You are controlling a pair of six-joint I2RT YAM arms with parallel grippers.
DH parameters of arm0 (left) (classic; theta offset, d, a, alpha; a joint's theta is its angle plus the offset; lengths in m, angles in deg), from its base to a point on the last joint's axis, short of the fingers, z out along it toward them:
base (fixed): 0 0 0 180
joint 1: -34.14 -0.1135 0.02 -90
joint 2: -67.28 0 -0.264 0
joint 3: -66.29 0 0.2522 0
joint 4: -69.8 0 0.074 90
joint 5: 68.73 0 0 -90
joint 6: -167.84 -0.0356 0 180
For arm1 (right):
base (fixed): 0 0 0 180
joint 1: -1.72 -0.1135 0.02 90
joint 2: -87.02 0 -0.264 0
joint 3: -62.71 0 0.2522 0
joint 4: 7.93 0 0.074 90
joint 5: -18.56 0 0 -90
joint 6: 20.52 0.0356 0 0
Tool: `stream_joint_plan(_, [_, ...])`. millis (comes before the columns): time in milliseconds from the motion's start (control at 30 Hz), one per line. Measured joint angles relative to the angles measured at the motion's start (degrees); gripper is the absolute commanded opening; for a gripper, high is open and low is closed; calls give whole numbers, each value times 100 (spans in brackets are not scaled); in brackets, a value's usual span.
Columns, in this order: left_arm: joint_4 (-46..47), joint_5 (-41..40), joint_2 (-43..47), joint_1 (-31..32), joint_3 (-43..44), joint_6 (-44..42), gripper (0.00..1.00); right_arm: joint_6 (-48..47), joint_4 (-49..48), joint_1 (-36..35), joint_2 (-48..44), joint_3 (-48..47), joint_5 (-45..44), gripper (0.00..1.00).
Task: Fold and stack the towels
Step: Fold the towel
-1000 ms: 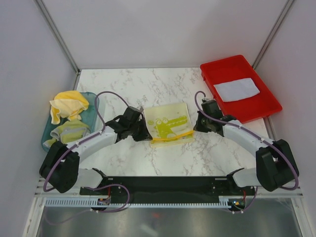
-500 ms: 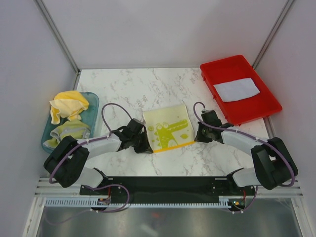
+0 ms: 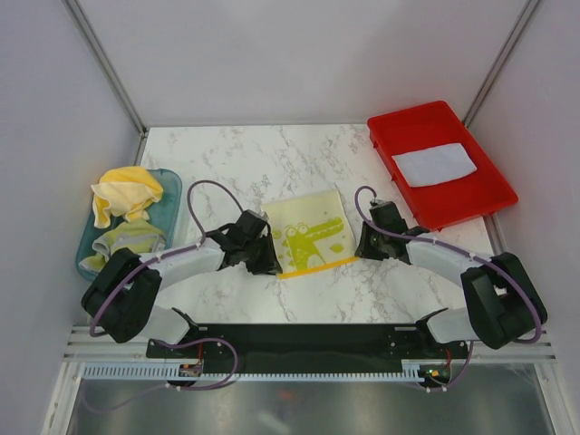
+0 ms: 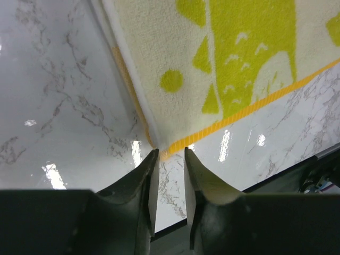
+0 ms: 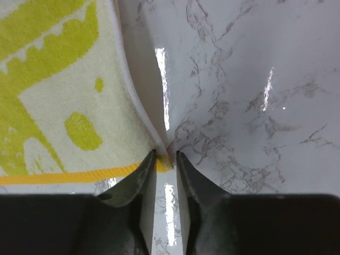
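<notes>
- Printed towel (image 3: 308, 237): flat on worktop (image 3: 236, 163), left of red tray (image 3: 421, 127), seemingly doubled.
- Left end effector (image 4: 170, 154): jaws slightly parted, empty, at the towel corner farther from the tray.
- Right end effector (image 5: 166, 155): same, at the nearer corner; likely placed to square the fold.

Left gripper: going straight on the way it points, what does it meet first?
The left gripper would first meet the printed towel, its yellow-edged corner lying just beyond the parted jaws; height above the cloth is unclear.
</notes>
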Motion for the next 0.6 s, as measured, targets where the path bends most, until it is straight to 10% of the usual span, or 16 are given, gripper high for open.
stream_joint_plan(267, [-1185,-511,546,-133,763,-199,45,-186,815,22,-304,-369,-120,49])
stream_joint_plan(433, [-1143,-538,122,-697,2002,-599,33,-490,817,26,57,-1554,50,28])
stream_joint_plan(600, [-970,-592,-1202,-1115,2898,-1067,21,-874,516,90,1486,-3056,332,27])
